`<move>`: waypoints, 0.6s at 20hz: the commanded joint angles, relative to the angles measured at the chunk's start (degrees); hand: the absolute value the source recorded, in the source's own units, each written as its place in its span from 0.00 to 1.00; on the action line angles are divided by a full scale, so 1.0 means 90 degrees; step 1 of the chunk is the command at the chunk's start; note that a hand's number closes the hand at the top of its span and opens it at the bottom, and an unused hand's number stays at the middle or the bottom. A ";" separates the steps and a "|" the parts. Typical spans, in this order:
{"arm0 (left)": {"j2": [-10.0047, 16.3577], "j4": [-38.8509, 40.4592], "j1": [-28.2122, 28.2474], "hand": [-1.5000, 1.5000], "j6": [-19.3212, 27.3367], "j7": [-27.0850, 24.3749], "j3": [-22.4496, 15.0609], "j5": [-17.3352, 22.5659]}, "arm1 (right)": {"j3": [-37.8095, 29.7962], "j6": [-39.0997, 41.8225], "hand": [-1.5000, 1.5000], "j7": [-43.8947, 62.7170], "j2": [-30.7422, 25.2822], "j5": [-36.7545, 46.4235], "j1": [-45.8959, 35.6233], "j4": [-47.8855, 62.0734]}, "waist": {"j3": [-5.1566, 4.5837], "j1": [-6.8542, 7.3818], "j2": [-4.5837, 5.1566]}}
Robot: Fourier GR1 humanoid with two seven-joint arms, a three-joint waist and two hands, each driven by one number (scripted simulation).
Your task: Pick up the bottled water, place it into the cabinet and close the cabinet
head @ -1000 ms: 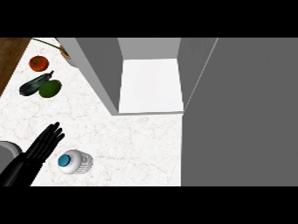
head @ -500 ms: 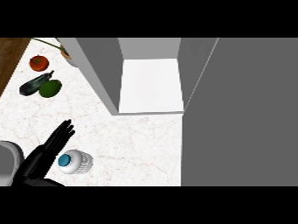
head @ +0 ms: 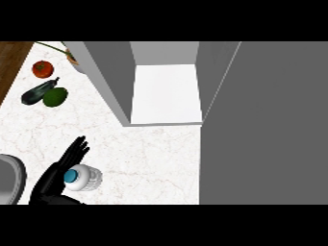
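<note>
head view: left hand (head: 53, 181) at the lower left edge, fingers (head: 76, 150) straight and only slightly spread, none curled, laid along the left side of the bottled water (head: 90, 178), against it but grasping nothing. bottled water upright on the marble counter (head: 152, 153), blue cap up, well apart from the open cabinet (head: 165, 91). tomato (head: 43, 68), eggplant (head: 37, 91) and green fruit (head: 55, 97) near the far left corner.

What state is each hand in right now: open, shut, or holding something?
Left hand: open, fingers straight, right beside the bottled water, not curled round it.
Right hand: not in view.
</note>
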 commanded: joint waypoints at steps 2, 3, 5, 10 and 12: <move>-0.0179 0.1093 -0.0460 0.00 -0.0337 -0.0673 -0.0050 -0.0095 | -0.0315 -0.0180 0.00 0.0462 -0.0146 -0.1151 0.0381 -0.1146 | -0.0001 0.0003 0.0009; -0.0076 0.0958 -0.0234 0.00 -0.0729 -0.0675 -0.0042 0.0092 | 0.0025 -0.0274 0.00 0.0486 0.0061 -0.0900 0.0512 -0.1451 | -0.0003 0.0017 -0.0001; 0.0033 0.1422 -0.0551 0.00 -0.0860 -0.0999 -0.0041 -0.0061 | -0.0424 -0.0213 0.00 0.0412 -0.0311 -0.1251 0.0223 -0.1085 | -0.0002 0.0029 0.0013; 0.0020 0.1871 -0.0535 1.00 -0.1241 -0.1431 0.0099 0.0196 | -0.0302 -0.0092 0.00 0.0125 -0.0133 -0.0982 0.0391 -0.0848 | 0.0003 0.0064 0.0003; -0.0383 0.1995 -0.0849 1.00 -0.1204 -0.1092 0.0059 0.0358 | -0.0395 -0.0118 0.00 0.0220 -0.0244 -0.1226 0.0677 -0.1166 | -0.0005 -0.0014 0.0001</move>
